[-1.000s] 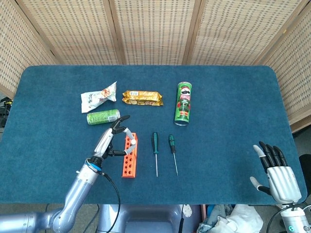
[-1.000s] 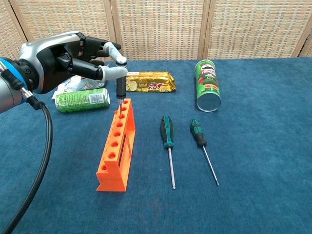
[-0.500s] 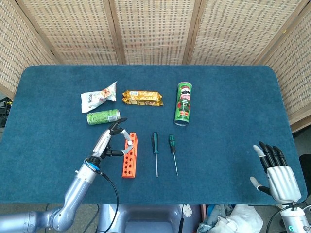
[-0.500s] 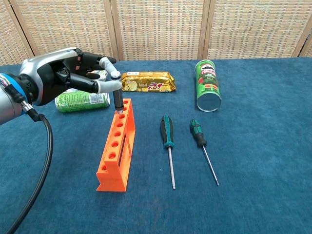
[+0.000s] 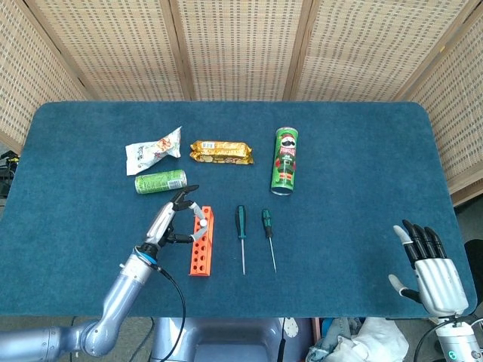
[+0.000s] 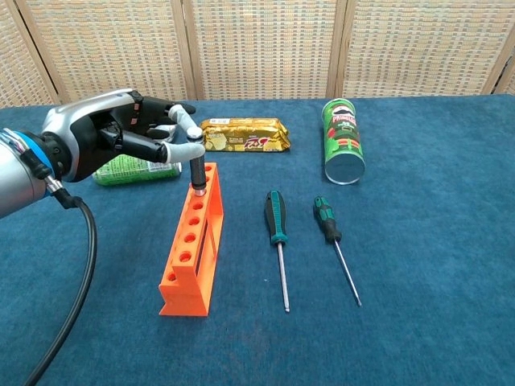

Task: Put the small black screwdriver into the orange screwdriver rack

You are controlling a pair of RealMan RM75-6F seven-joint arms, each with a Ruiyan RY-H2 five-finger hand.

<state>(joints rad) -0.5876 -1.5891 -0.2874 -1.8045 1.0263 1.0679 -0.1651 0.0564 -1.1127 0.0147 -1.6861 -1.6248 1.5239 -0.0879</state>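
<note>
The orange screwdriver rack (image 6: 191, 249) lies lengthwise on the blue cloth, and it also shows left of centre in the head view (image 5: 201, 243). The small black screwdriver (image 6: 198, 172) stands upright with its shaft sunk in a hole near the rack's far end. My left hand (image 6: 113, 137) pinches the top of its handle between thumb and a finger, and the other fingers are spread; the head view has the same hand (image 5: 170, 220) beside the rack. My right hand (image 5: 430, 268) is held open above the table's near right corner, holding nothing.
Two green-handled screwdrivers (image 6: 276, 219) (image 6: 326, 219) lie right of the rack. A green Pringles can (image 6: 344, 141), a gold snack pack (image 6: 245, 134), a green drink can (image 6: 127, 170) and a white packet (image 5: 153, 150) lie further back.
My left hand has come down with the small black screwdriver, whose shaft has gone deeper into the rack's hole. The right hand has not moved.
</note>
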